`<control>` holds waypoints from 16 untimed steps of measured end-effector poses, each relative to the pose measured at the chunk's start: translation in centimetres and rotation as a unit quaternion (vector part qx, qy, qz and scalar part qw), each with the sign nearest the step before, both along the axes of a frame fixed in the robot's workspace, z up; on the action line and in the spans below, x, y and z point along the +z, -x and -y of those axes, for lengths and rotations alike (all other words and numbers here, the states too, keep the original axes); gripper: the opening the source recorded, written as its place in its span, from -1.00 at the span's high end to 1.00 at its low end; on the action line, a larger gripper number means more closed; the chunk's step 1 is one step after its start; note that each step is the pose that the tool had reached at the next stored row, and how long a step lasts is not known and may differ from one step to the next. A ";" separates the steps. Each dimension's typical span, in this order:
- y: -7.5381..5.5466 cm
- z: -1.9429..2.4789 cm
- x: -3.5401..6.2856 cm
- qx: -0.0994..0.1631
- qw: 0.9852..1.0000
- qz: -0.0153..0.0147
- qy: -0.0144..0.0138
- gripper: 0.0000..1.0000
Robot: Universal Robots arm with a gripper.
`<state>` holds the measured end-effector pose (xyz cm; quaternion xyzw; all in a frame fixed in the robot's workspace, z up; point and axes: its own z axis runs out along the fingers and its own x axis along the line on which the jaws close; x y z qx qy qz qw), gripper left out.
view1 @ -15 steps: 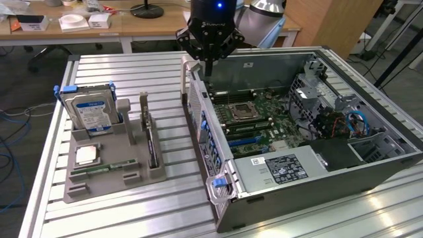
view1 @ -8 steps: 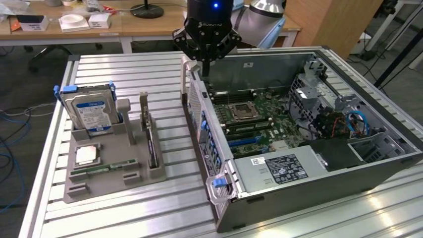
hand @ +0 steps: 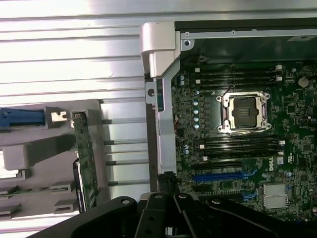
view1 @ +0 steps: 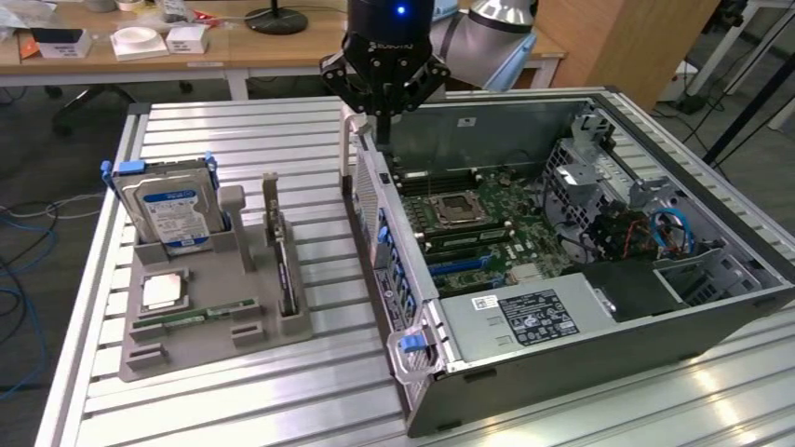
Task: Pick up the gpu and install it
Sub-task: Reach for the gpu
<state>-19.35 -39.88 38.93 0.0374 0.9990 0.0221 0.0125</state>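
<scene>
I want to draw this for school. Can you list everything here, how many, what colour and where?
table: one, silver, slatted, under everything
computer case: one, dark grey, open, on the table
main board: one, green, inside the case
holder: one, grey, on the table beside the case
hard drive: one, blue-labelled, standing in the holder
graphics card: one, dark, standing on edge in the holder
chip: one, silvery, lying in the holder
memory stick: one, green, lying in the holder
robot hand: one, black, shut, above the case's wall nearest the holder
</scene>
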 end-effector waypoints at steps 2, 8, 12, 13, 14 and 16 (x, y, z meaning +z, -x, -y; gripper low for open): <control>0.1 0.00 0.00 0.000 1.000 0.000 0.000 0.79; 0.4 0.00 -0.01 0.000 1.000 0.000 0.000 0.79; 0.6 0.00 -0.01 0.000 1.000 0.000 0.000 0.79; 0.6 0.00 -0.01 0.000 1.000 0.000 0.000 0.79; 0.6 0.00 -0.01 0.000 1.000 0.000 0.000 0.79; 0.7 0.00 -0.01 0.000 1.000 0.000 0.000 0.79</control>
